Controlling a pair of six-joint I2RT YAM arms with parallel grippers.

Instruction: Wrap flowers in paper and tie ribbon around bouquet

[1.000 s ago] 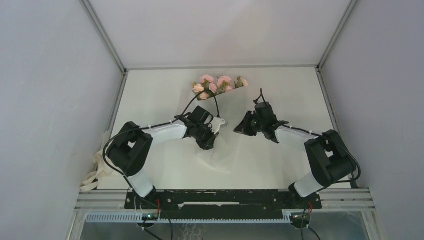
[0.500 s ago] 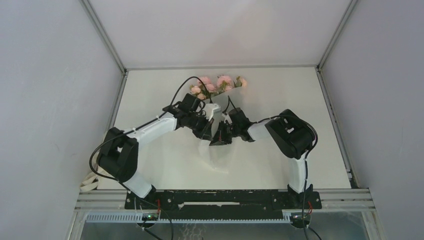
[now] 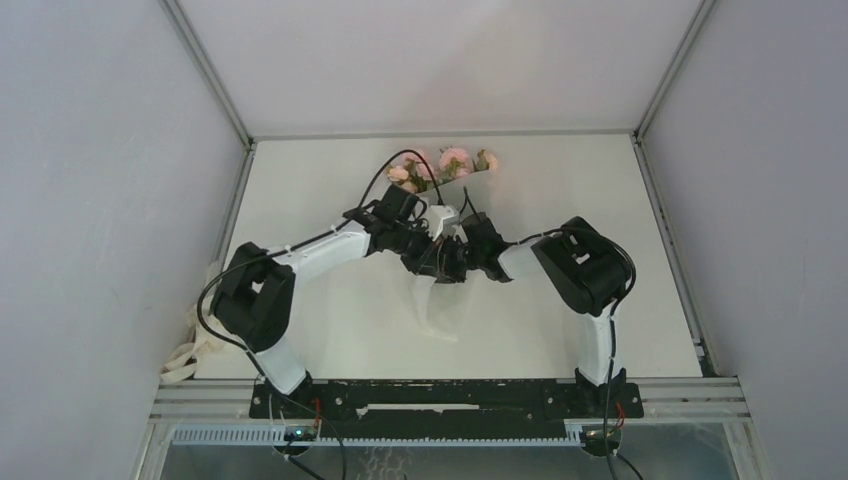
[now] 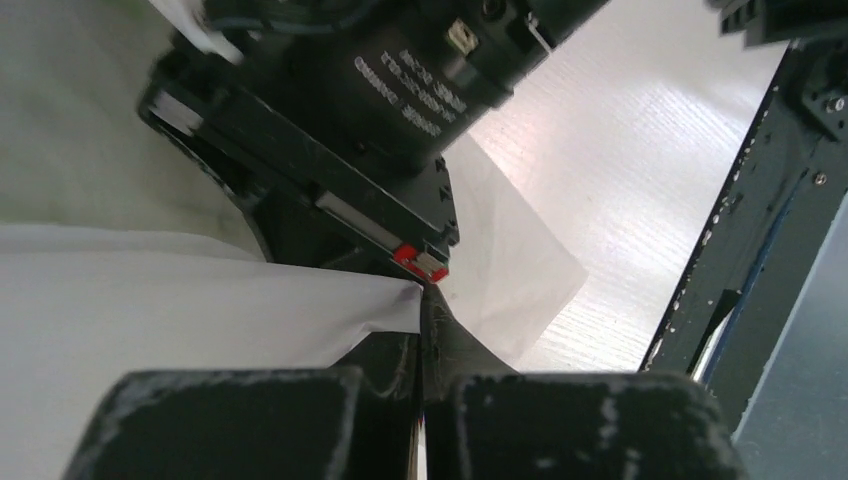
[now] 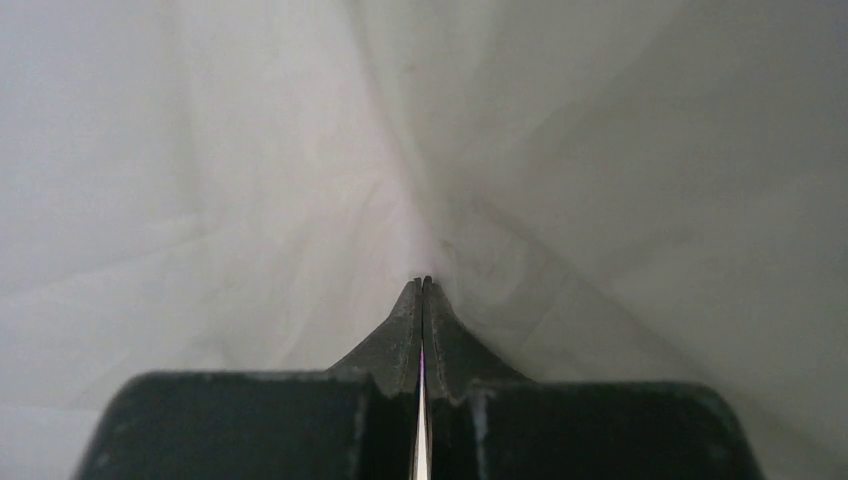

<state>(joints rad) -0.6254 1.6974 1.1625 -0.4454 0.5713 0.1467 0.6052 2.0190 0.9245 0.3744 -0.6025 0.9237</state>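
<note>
Left gripper (image 4: 421,300) and right gripper (image 5: 421,287) both pressed together, pinching paper (image 3: 438,315), side by side near flowers (image 3: 452,161).

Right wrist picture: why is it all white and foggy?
Right wrist view: the paper fills the frame up close, shadowy around the shut right gripper. Left wrist view: the left gripper blurs near the lens, the table shines. Top view: even light, nothing foggy.
</note>
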